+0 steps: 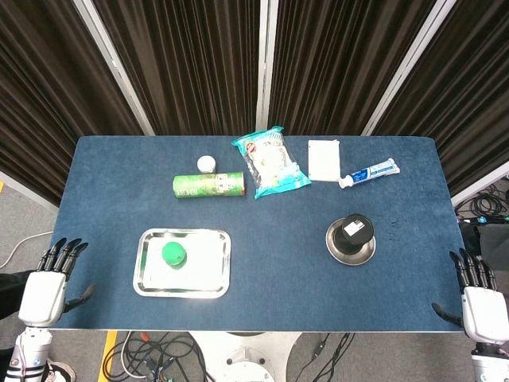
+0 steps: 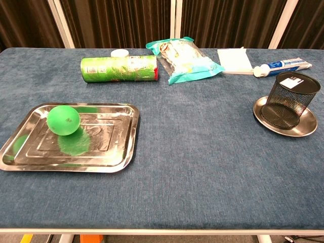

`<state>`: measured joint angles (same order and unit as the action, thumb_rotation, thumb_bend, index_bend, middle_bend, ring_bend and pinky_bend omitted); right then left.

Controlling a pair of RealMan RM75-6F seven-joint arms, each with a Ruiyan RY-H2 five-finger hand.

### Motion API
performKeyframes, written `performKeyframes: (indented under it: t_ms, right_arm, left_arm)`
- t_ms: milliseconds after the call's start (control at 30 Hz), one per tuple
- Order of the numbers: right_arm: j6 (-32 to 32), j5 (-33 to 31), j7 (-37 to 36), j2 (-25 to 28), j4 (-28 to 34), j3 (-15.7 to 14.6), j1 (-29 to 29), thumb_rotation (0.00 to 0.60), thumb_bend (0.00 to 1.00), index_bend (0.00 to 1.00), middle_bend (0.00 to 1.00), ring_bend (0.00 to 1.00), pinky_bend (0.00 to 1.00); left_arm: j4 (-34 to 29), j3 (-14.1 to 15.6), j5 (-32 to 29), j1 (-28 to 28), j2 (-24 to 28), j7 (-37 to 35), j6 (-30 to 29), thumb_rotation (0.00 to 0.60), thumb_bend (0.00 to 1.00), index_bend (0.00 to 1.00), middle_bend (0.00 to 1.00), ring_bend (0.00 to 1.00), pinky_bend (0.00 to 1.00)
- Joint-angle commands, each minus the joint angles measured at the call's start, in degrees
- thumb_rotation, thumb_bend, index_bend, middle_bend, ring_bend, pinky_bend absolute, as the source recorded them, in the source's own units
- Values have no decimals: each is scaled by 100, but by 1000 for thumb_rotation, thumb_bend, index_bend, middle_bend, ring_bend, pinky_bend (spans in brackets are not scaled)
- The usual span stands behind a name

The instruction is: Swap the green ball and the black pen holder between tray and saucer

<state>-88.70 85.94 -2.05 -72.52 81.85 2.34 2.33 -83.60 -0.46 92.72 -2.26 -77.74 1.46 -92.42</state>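
A table covered in dark blue cloth (image 1: 262,247) is seen from above in the head view and from the front edge in the chest view. A shiny rectangular metal tray (image 2: 109,152) is placed on the robot's left side of the table, and a bright green ball (image 2: 64,120) is resting inside it, toward its left part. On the robot's right side, well apart from the tray, a round silver metal saucer (image 2: 304,129) is set, and a black wire-mesh pen holder (image 2: 292,100) is standing upside down on it, with a white label visible on its upturned base.

Along the far side of the table several other items are laid out. A green cylindrical snack can (image 2: 119,69) is lying on its side, with a small white round lid (image 2: 120,53) just behind it. Next to it a teal and white crinkled snack bag (image 2: 188,59) is seen, then a flat white packet (image 2: 234,60), and a blue and white toothpaste tube (image 2: 282,66) lying on its side.

Both hands are visible only in the head view, off the table at its near corners. The left hand (image 1: 49,282) is held empty with fingers extended and slightly apart. The right hand (image 1: 480,298) is likewise empty, fingers extended and apart. Nothing is touched by either hand.
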Motion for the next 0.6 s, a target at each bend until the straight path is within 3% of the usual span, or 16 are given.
performKeyframes:
  t_ms: [33, 333, 600]
  right_arm:
    - [7, -7, 0, 2, -5, 1, 0, 600, 35, 0, 0, 0, 0]
    - [207, -10, 165, 197, 271, 89, -183, 600, 34, 0, 0, 0, 0]
    - [1757, -336, 660, 1027, 1485, 530, -1297, 600, 14, 0, 0, 0, 0]
  left_arm:
    - [-5, 1, 4, -1, 3, 4, -2, 600, 168, 144, 108, 52, 160]
    - [-92, -23, -2, -19, 82, -6, 2, 600, 168, 144, 108, 52, 160]
    - [-120, 24, -35, -27, 85, -4, 104, 600, 167, 144, 108, 52, 160]
